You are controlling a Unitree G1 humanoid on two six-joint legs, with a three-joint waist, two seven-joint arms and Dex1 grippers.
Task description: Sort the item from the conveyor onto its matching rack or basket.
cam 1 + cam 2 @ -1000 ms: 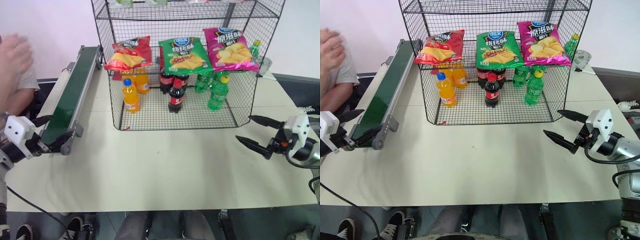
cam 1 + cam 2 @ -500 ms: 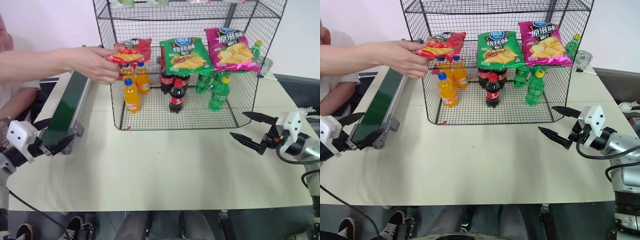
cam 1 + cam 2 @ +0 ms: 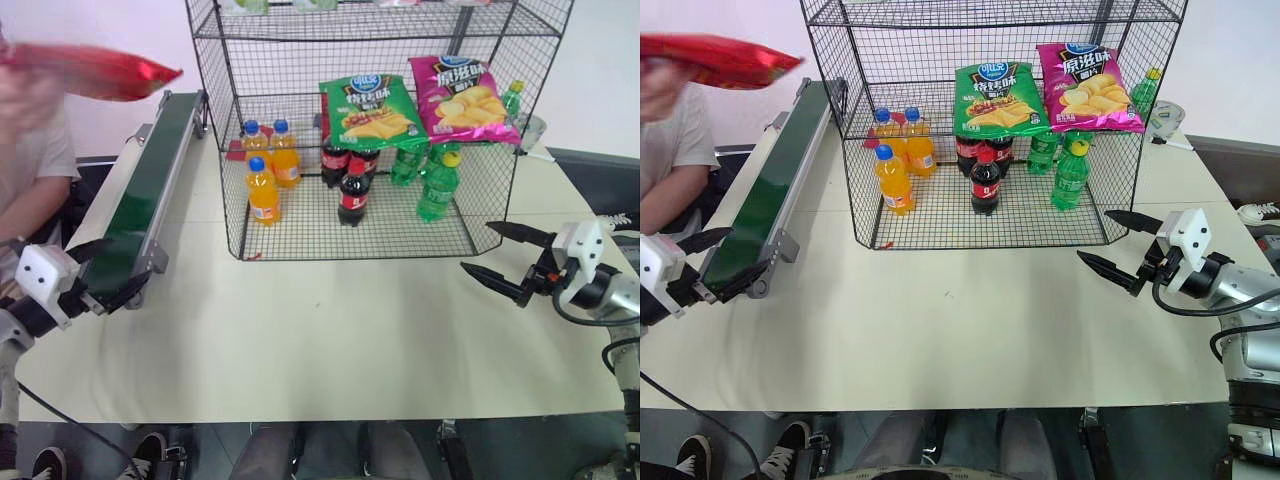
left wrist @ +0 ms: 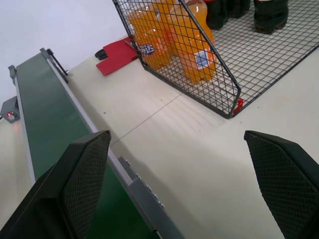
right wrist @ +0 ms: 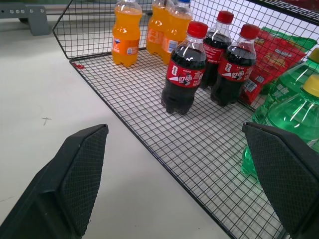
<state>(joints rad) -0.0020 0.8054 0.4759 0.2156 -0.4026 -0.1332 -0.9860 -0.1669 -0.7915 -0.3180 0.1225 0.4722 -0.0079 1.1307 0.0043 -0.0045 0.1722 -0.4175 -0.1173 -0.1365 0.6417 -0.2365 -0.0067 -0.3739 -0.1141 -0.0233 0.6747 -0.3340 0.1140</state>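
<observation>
While the red crisp bag (image 3: 95, 70) is held in the air by a person's hand (image 3: 25, 95), blurred, above the far end of the conveyor (image 3: 140, 200) at the tabletop's (image 3: 330, 340) left edge, both grippers wait released and empty. Left gripper (image 3: 95, 270) sits at the belt's near end, right gripper (image 3: 505, 257) near the right edge before the rack (image 3: 360, 130). Risk: the slick bag may land askew or slide off the rail, spoiling the pickup.

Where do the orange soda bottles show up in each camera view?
Left eye: orange bottles on the rack's floor, at its left end.
Right eye: same corner, nearest the conveyor.
Left wrist: behind the rack's corner mesh.
Right wrist: beyond the cola bottles.
Shared landmark: cola bottles.
</observation>
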